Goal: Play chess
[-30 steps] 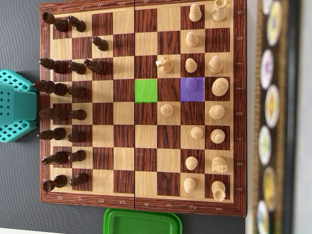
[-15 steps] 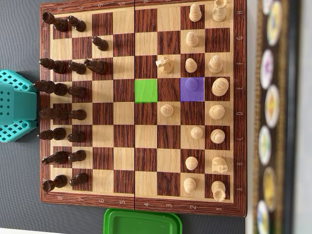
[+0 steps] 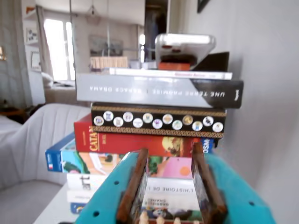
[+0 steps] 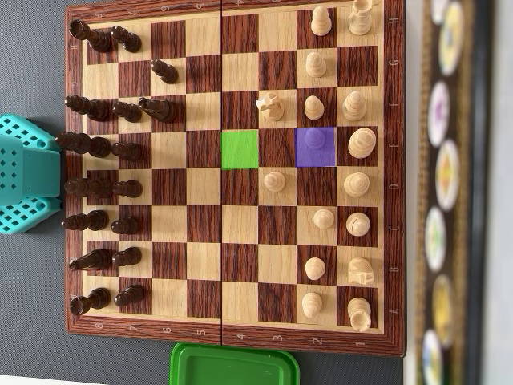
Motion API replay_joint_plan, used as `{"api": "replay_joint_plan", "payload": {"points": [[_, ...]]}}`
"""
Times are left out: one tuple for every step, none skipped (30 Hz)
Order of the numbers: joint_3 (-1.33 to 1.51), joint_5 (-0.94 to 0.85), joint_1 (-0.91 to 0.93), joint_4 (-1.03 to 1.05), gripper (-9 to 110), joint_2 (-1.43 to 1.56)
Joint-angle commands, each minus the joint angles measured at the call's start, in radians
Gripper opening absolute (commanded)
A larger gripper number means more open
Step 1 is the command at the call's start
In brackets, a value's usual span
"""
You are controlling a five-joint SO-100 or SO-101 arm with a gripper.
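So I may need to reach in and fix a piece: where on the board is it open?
The middle files are bare, between the dark pieces and the green square. It is crowded along the light pieces and around the purple square.

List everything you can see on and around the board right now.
Chessboard: 1, brown and beige wood, centre of the overhead view.
Dark pieces: 16, dark brown, left columns of the board.
Light pieces: 16, pale wood, right columns; one pawn stands on the purple square.
Marked squares: 2, green empty, purple occupied, both in the same row.
Container: 1, green, below the board's bottom edge.
Books and game boxes: one stack, mixed colours, straight ahead in the wrist view.
Tool: 1, teal with brown pads, open and empty, at the board's left edge in the overhead view.
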Motion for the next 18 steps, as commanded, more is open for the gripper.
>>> {"api": "replay_joint_plan", "payload": {"points": [[-0.028,-0.003,-0.052,0.166,15,-0.012],[-0.028,-0.003,-0.071,0.209,14,-0.015],[-0.028,-0.003,-0.089,0.250,14,-0.015],[-0.021,-0.003,-0.101,0.291,14,-0.015],[-0.006,-0.003,-0.112,0.324,15,-0.012],[0.012,-0.003,-0.121,0.345,15,-0.012],[0.031,-0.003,-0.130,0.364,15,-0.012],[0.052,-0.003,-0.144,0.373,14,-0.012],[0.071,-0.003,-0.158,0.380,14,-0.012],[0.091,-0.003,-0.173,0.382,14,-0.012],[0.112,-0.003,-0.186,0.383,14,-0.012],[0.130,-0.003,-0.196,0.388,15,-0.012],[0.146,-0.003,-0.202,0.397,15,-0.012],[0.158,-0.003,-0.207,0.411,15,-0.012],[0.164,-0.003,-0.209,0.430,15,-0.012],[0.163,-0.003,-0.206,0.457,15,-0.012],[0.156,-0.003,-0.198,0.488,15,-0.012],[0.143,-0.003,-0.196,0.517,15,-0.018]]}}
